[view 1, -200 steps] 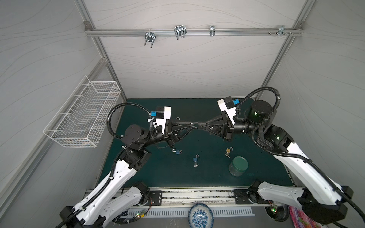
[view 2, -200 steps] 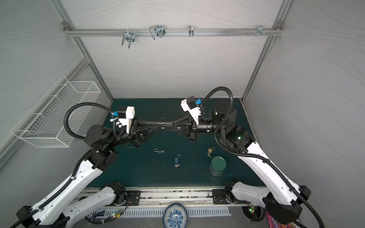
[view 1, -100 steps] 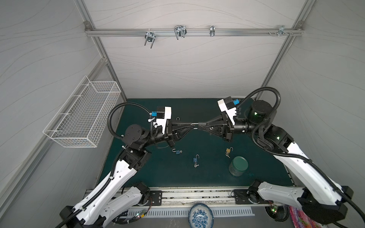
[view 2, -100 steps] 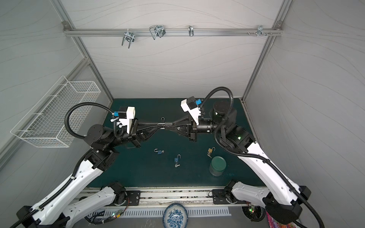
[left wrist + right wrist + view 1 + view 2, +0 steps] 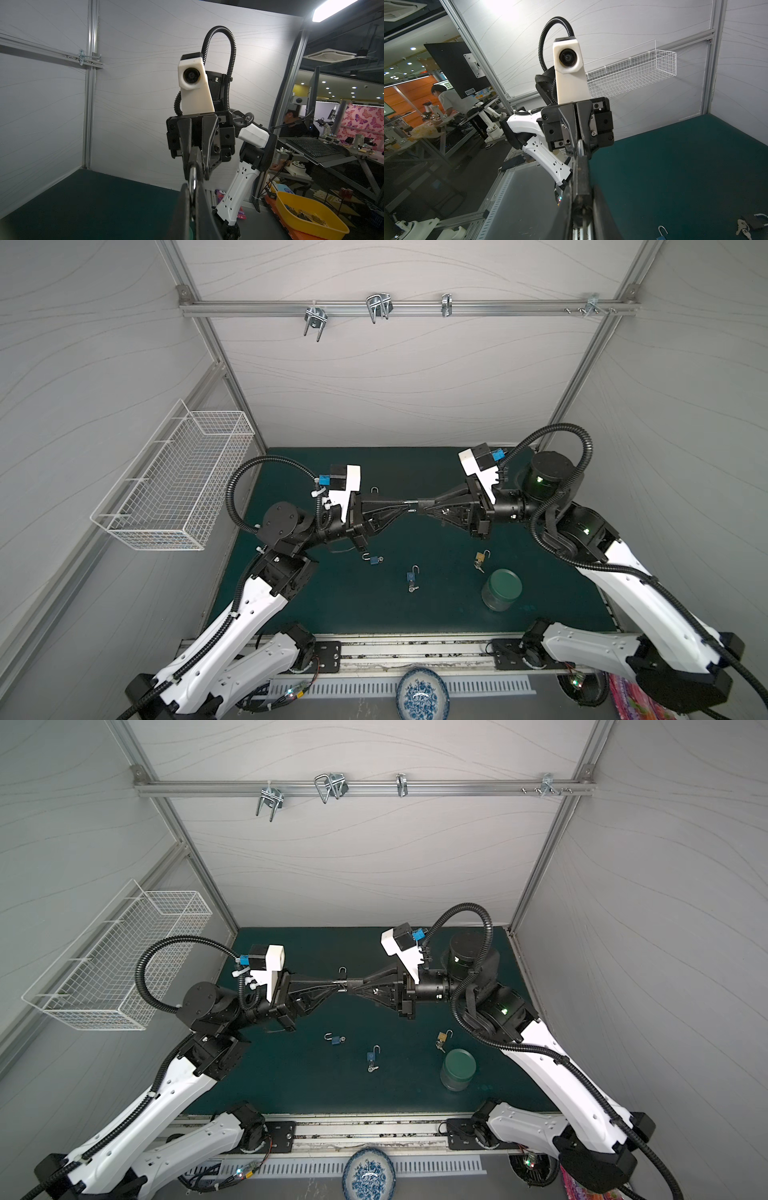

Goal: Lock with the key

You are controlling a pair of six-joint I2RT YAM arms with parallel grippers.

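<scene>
- Above the dark green desk (image 5: pixel 540 593), both arms meet fingertip to fingertip in mid-air, as both top views show.
- The right gripper (image 5: pixel 581 164) is pressed together on a small dark padlock (image 5: pixel 581 180), holding it clear of the desk.
- The left gripper (image 5: pixel 192 187) is pinched tight on a silver metal loop (image 5: pixel 580 146) rising from that padlock; it looks like the shackle.
- Done so far, by my reading: the padlock is lifted and braced between both grippers.
- No key shows in or near the held padlock. I cannot tell whether the shackle is seated.
- Left to do, as I judge it: press the shackle home and work the key, or confirm both.
- A blue padlock (image 5: pixel 376 559), a second blue padlock (image 5: pixel 412 574) and a brass padlock (image 5: pixel 481 558) lie untouched on the desk.
- A green-lidded glass jar (image 5: pixel 500 589) stands just beside the brass padlock.
</scene>
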